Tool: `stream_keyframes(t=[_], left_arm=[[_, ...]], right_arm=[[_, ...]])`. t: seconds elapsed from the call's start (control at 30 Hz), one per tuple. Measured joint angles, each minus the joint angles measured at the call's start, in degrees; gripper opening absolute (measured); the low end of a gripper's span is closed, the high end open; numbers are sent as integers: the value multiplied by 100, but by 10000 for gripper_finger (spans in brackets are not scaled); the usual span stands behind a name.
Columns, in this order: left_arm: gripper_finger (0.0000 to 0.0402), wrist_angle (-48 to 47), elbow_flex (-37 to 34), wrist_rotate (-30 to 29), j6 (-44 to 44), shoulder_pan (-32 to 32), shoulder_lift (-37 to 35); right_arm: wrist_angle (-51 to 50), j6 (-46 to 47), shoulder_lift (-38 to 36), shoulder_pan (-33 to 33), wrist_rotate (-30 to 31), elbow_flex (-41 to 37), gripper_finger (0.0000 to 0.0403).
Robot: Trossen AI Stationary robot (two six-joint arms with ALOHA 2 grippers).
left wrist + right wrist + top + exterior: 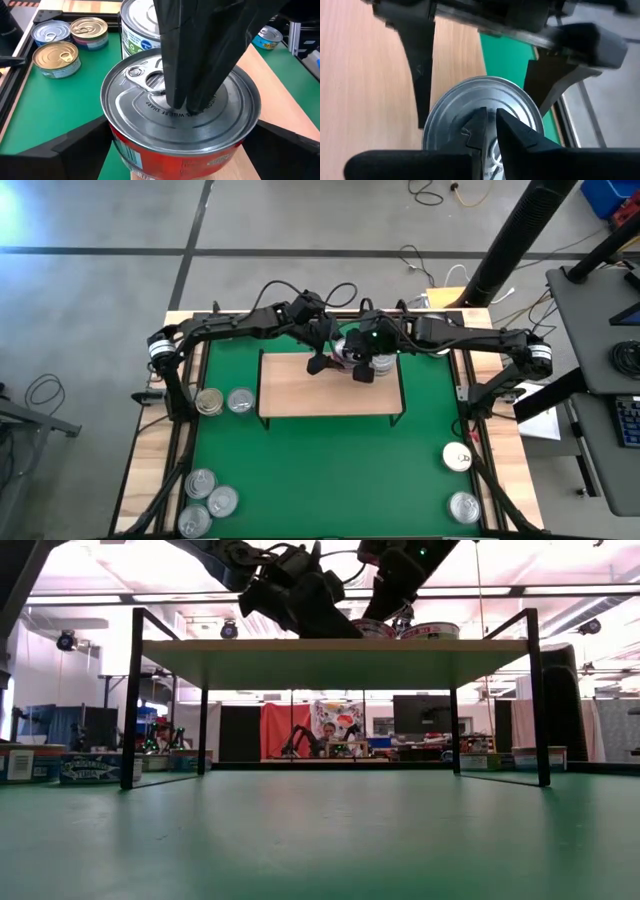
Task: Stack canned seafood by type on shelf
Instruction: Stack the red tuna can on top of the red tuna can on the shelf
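Observation:
A silver tin with a red label (150,160) stands on the light-wood shelf (300,395), near its far edge. A second tin with a white and green label (137,30) stands just to the right of it. My left gripper (322,363) reaches in from the left, its fingers set wide on either side of the red tin. My right gripper (491,125) comes in from the right with its fingers shut and its tips on the tin's lid. More tins lie on the green mat: two (225,401) left of the shelf, three (205,502) near left, two (460,480) near right. My left gripper has the red tin's side wall (117,142) between its two spread fingers (75,147), one on each side, slanting down from the table's left. The tin stands upright on the shelf board. My right gripper presses its shut fingertips (182,100) down on the middle of the tin's lid (150,107), beside the pull ring, slanting down from above.
The two arms cross close together over the shelf's far edge. The shelf's thin black legs (132,700) stand on the green mat (320,470). Black frame rails (180,430) run along the table's sides. A person sits in the room beyond the table.

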Motion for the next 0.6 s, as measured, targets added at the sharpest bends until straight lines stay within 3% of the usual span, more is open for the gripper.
stream_keyframes(t=[0.37,0.6], left_arm=[[398,-479,-21,-167,85,-1,-33],[398,-1596,-7,-459,569,-49,-740]], right_arm=[[-166,121,-8,2,2,-139,34],[-151,127,-7,2,4,-147,34]])
